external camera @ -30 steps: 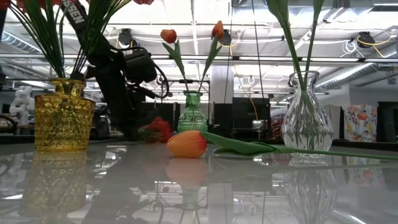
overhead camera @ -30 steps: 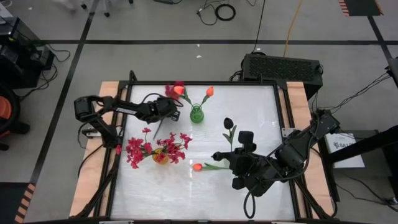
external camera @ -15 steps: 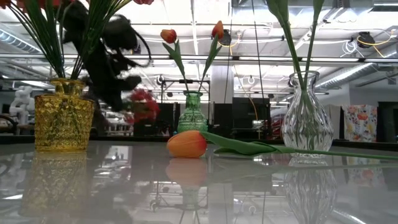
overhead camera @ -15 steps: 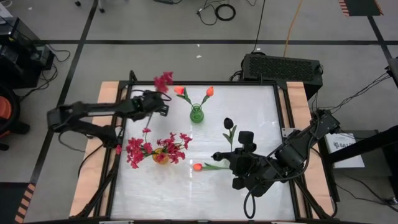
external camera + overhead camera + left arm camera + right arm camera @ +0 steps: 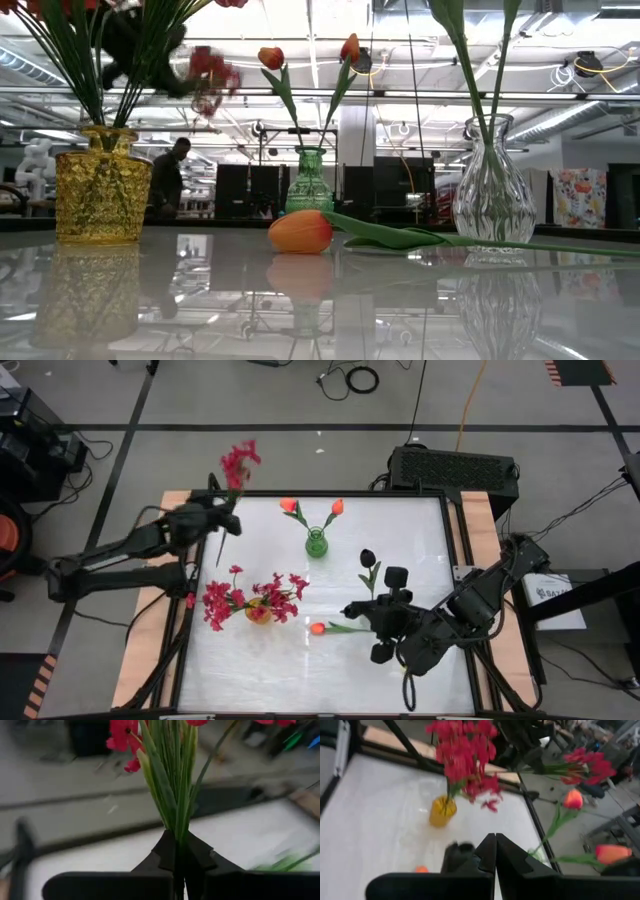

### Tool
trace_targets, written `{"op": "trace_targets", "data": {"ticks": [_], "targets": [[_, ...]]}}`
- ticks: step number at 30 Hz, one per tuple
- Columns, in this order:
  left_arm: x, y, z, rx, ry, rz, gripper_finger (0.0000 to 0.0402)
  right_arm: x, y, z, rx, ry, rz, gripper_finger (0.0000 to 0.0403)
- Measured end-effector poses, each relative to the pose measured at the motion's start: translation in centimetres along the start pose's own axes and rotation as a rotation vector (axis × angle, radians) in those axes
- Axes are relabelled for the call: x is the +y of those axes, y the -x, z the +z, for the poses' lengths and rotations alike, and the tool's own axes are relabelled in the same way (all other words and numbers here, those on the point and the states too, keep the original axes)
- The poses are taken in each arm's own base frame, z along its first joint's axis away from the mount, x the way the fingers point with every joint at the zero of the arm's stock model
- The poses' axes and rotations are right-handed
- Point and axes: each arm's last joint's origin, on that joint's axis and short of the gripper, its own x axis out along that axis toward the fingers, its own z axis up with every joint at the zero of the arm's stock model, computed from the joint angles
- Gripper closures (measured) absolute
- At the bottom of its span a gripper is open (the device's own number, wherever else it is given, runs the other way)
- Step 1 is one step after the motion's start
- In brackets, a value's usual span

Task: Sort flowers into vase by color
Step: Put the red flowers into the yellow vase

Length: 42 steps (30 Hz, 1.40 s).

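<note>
My left gripper [image 5: 218, 522] hangs over the table's far left corner, shut on a crimson-pink spray [image 5: 238, 462] whose bloom reaches past the far edge. A yellow vase [image 5: 258, 612] holds several crimson sprays. In a green vase [image 5: 316, 544] stand two orange tulips [image 5: 290, 506]. The clear vase [image 5: 489, 195] holds a black bloom [image 5: 367, 558]. One orange tulip [image 5: 318, 628] lies on its side on the table. My right gripper [image 5: 345, 611] hovers shut just right of that tulip, touching nothing. My left gripper pinches the spray's bundle of green stems [image 5: 176, 837] between its two fingers, partway up from the stems' lower end [image 5: 218, 556], which sticks out below the fingers. The fingers come from the table's left, slanting a little downward. The spray is lifted clear, its bloom up and toward the far edge.
A black box [image 5: 455, 466] sits beyond the far edge. Wooden strips [image 5: 150, 650] border the white table on the left and right. The near left of the table is bare. A person [image 5: 167, 178] stands far off in the room behind.
My left gripper has risen and drawn back from beside the green vase toward the table's far left corner, tipping upward. It stays shut on the crimson spray, which has come up off the table and now stands with its bloom past the far edge.
</note>
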Motion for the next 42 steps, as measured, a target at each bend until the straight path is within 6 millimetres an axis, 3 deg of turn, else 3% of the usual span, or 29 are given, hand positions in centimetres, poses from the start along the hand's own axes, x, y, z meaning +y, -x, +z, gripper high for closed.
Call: {"op": "trace_targets", "data": {"ticks": [13, 21, 26, 32, 37, 42], "targets": [[-0.9, 5.8, 5.3, -0.462, 0.011, -0.795, 0.0388, 0.0, 1.1, 2.1, -0.16, -0.031, 0.067, 0.0403], [-1.9, 7.5, 6.7, -0.613, 0.044, -1.07, 0.0388, 0.0, -0.4, 4.4, -0.408, -0.118, 0.203, 0.0403], [-2.9, 8.4, 7.5, -0.723, 0.115, -1.247, 0.0388, -2.6, -3.7, 6.4, -0.645, -0.258, 0.316, 0.0403], [-4.5, 8.9, 7.8, -0.82, 0.179, -1.389, 0.0388, -4.5, -10.7, 6.2, -0.679, -0.353, 0.36, 0.0395], [-5.9, 8.7, 7.6, -0.86, 0.231, -1.426, 0.0388, -6.0, -15.3, 5.5, -0.656, -0.399, 0.363, 0.035], [-7.0, 8.4, 7.1, -0.875, 0.209, -1.437, 0.0388, -6.2, -17.5, 5.8, -0.616, -0.385, 0.366, 0.0281]]}}
